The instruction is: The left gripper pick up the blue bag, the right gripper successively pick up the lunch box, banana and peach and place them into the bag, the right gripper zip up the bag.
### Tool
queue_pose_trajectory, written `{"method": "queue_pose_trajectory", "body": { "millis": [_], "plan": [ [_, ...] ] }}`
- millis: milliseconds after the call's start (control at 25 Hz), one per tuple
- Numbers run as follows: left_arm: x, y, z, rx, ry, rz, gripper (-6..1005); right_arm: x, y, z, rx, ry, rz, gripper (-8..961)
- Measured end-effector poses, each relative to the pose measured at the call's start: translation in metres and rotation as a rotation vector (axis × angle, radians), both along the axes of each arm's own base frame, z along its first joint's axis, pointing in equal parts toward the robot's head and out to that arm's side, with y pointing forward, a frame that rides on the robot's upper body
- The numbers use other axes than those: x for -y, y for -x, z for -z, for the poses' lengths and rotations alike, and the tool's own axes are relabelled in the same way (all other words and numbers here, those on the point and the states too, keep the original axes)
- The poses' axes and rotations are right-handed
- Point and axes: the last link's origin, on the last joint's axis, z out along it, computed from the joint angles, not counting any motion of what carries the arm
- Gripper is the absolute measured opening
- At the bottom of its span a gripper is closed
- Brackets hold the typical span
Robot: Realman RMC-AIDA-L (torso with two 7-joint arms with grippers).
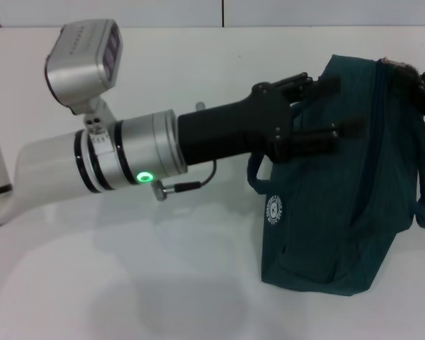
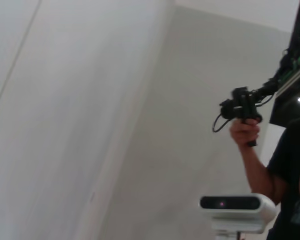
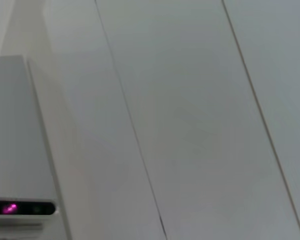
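left gripper [image 1: 333, 106] against blue bag [image 1: 340, 205], head view only

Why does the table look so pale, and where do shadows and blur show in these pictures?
Head view: bright even light washes out the white table; a faint soft shadow lies under the left tool and its arm; the blue bag stays sharp enough to show its round logo. Left wrist view: soft, slightly blurred, showing a grey wall, a person's hand and a camera. Right wrist view: plain panels and a camera, little detail.

One blue bag [image 1: 333, 191], two tools: left [image 1: 326, 106], right [image 1: 421, 85]
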Motion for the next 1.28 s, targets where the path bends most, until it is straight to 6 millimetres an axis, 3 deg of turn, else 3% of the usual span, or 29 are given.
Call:
{"method": "queue_pose_trajectory", "body": {
  "millis": [200,360,600,1120,1280],
  "plan": [
    [0.005,-0.006,0.015,-0.019,-0.025,0.012,765,-0.004,0.003,0.000,0.001,-0.006,-0.004,26],
    [0.006,-0.015,0.039,-0.081,-0.059,-0.011,883,-0.005,0.003,0.000,0.000,-0.010,-0.002,27],
    [0.007,-0.014,0.053,-0.137,-0.116,-0.043,874,-0.005,0.003,0.001,0.001,-0.009,0.001,27],
    [0.008,0.006,0.049,-0.141,-0.262,-0.108,867,-0.003,0.001,0.001,0.001,-0.019,0.007,29],
    [0.011,0.012,0.048,-0.161,-0.332,-0.078,753,-0.005,0.002,0.001,0.001,-0.022,0.007,29]
  ]
}}
